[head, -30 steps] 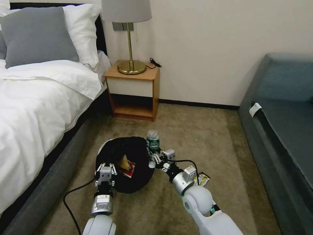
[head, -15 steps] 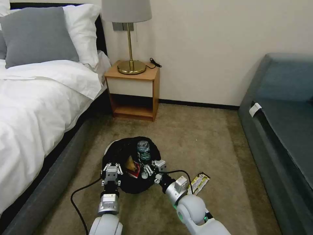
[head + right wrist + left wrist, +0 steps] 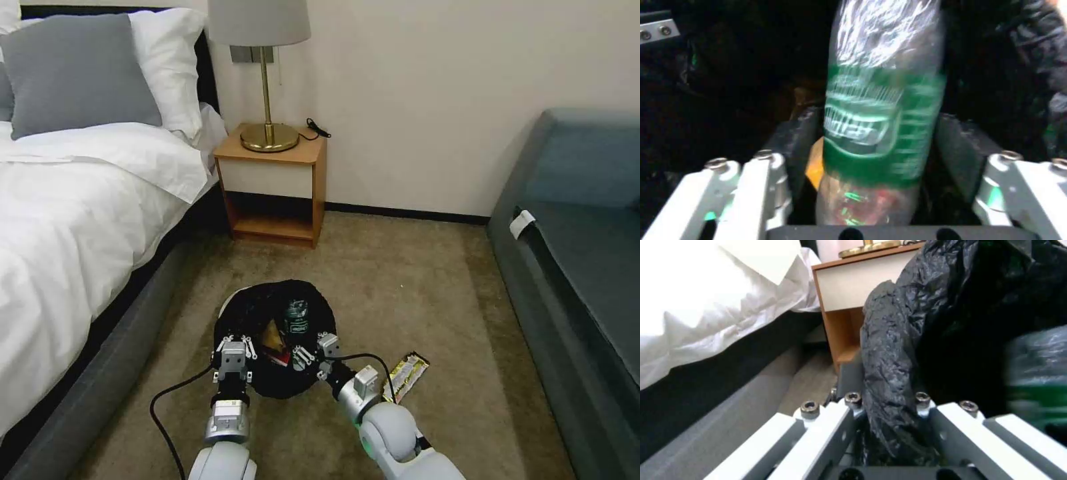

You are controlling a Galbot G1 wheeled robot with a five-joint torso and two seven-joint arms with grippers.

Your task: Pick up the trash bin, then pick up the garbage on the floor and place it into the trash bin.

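Carpet fills the head view between a white-sheeted bed (image 3: 73, 220) and a dark sofa (image 3: 580, 253), with one wooden nightstand (image 3: 273, 187) bearing one brass lamp (image 3: 267, 87) at the wall. On the floor before the robot stands the trash bin (image 3: 247, 313), its black liner gaping open; inside it lie a tan crumpled paper (image 3: 272, 333), a red packet (image 3: 280, 357) and one clear bottle (image 3: 296, 319) with a green band. The left gripper (image 3: 233, 347) sits on the bin's near rim, and the right gripper (image 3: 310, 350) reaches over the rim beside it, at the bottle's lower end. One gold-and-silver foil wrapper (image 3: 405, 373) lies on the carpet just right of the bin, apart from it; its print is too small to read. From the left wrist, the left gripper (image 3: 887, 413) has its white fingers (image 3: 826, 426) drawn in close on a fold of the black liner (image 3: 889, 366), pinching the rim, with the bed and nightstand behind and a blurred green label at one edge. From the right wrist, the bottle (image 3: 882, 113) stands lengthwise between the right gripper's (image 3: 880, 146) dark pads (image 3: 793, 143), which sit slightly off its sides, so the jaws look parted rather than clamped. Its green label carries white lettering, smeared and unreadable, and orange and red show below it.
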